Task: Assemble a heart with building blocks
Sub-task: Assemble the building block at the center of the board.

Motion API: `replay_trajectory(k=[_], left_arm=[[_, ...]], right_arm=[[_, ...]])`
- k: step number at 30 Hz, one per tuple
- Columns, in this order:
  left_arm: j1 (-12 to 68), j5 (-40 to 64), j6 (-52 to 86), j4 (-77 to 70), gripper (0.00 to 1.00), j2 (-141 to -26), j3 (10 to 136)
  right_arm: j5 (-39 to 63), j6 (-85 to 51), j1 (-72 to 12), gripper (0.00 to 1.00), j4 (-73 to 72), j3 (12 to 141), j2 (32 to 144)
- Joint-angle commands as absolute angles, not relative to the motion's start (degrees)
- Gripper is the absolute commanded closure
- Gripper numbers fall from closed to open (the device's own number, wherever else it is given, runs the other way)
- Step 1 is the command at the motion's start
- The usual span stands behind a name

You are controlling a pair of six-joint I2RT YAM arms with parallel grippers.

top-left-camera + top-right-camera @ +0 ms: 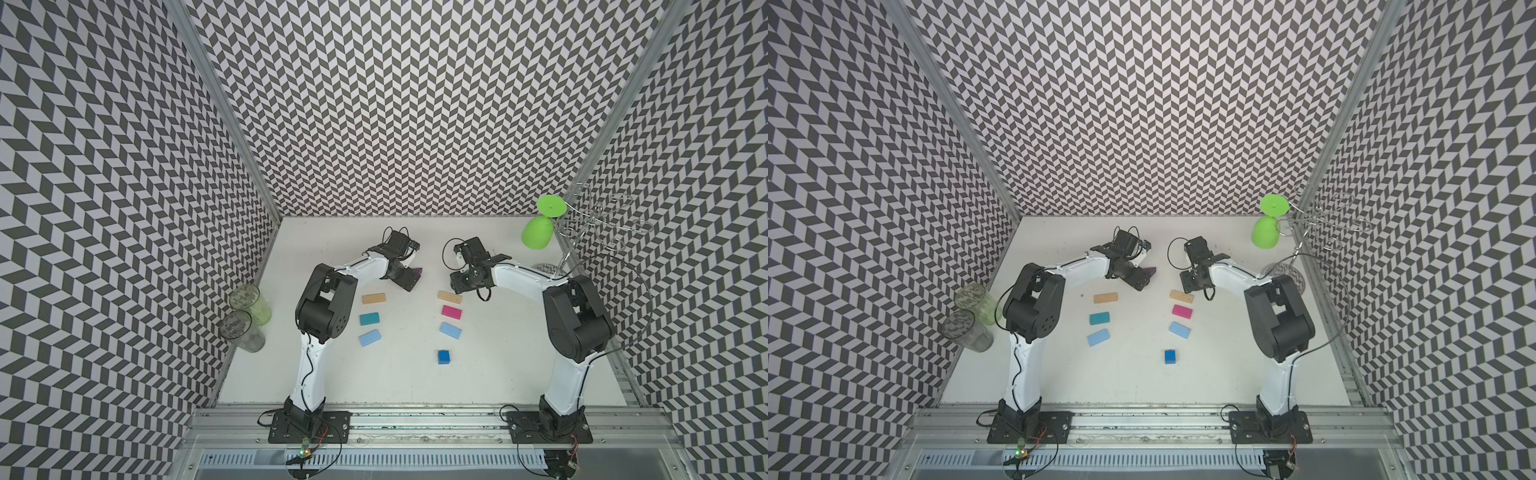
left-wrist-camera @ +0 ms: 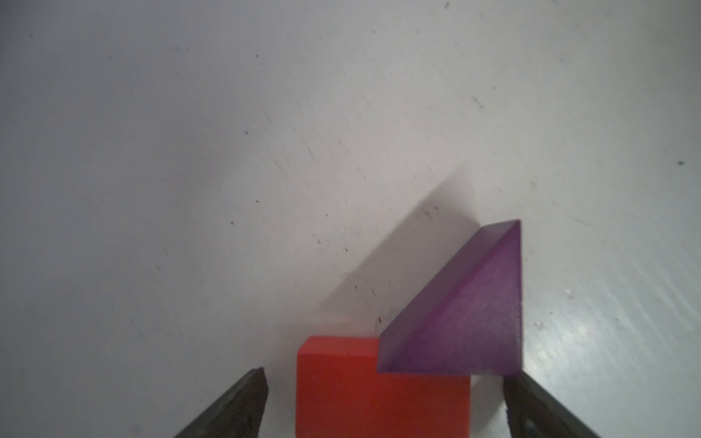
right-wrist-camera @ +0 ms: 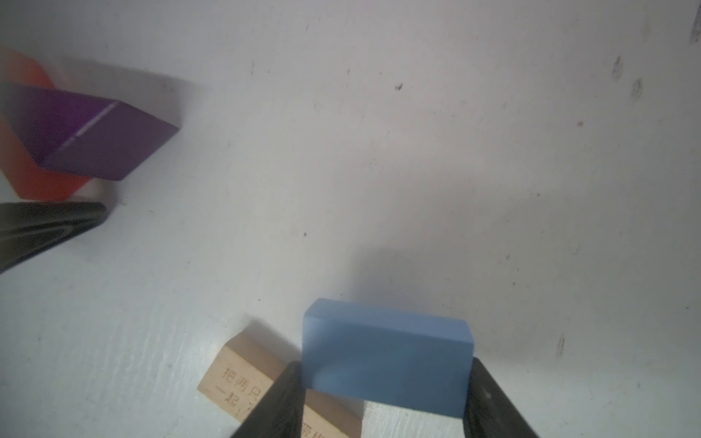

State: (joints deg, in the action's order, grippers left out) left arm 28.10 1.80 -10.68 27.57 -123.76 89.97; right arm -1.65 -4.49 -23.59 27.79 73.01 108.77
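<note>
White table (image 1: 395,374), building blocks (image 1: 373,298), green goblet (image 1: 536,235), two tumblers (image 1: 243,332)

The right gripper (image 3: 385,383) has both black fingers closed against the sides of a light blue block (image 3: 387,352), held clear above the white table (image 3: 379,151). A tan wood block (image 3: 242,375) with printed characters lies on the table just beside it, partly hidden by one finger. Well apart, a purple triangle (image 3: 95,132) sits against a red block (image 3: 49,186), with the left arm's black finger (image 3: 53,223) just beside the red block.
</note>
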Motion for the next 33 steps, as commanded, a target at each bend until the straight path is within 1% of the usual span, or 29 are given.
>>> replay_trajectory(k=[1,7,12,15,17,20,26,33], left_arm=[[28.27,1.12,-10.58,27.20,0.01,-123.57,89.80],[27.71,3.63,-11.03,27.98,0.01,-117.97,91.03],[26.17,8.62,-10.47,28.15,0.01,-110.21,88.84],[25.25,11.04,-9.65,27.09,0.01,-105.46,84.75],[24.34,11.63,-8.25,24.62,0.01,-101.99,79.94],[22.49,12.68,-6.05,20.48,0.01,-97.17,72.10],[21.39,9.78,-4.79,16.68,0.01,-90.43,61.27],[20.41,10.02,-4.83,15.31,0.01,-86.94,56.72]], right_arm=[[-1.24,-4.44,-23.56,0.66,25.68,74.00,109.34],[-0.70,-3.44,-23.65,0.66,25.36,74.19,109.00],[1.34,2.68,-24.56,0.65,23.05,74.05,108.21],[3.75,8.13,-25.27,0.69,22.12,74.94,108.68],[5.44,12.63,-25.77,0.76,22.49,76.62,109.92],[4.02,16.99,-26.92,0.79,24.89,81.18,113.35],[1.74,21.28,-28.94,0.79,30.46,89.87,121.39],[-0.62,22.32,-30.30,0.79,32.24,92.45,124.68]])
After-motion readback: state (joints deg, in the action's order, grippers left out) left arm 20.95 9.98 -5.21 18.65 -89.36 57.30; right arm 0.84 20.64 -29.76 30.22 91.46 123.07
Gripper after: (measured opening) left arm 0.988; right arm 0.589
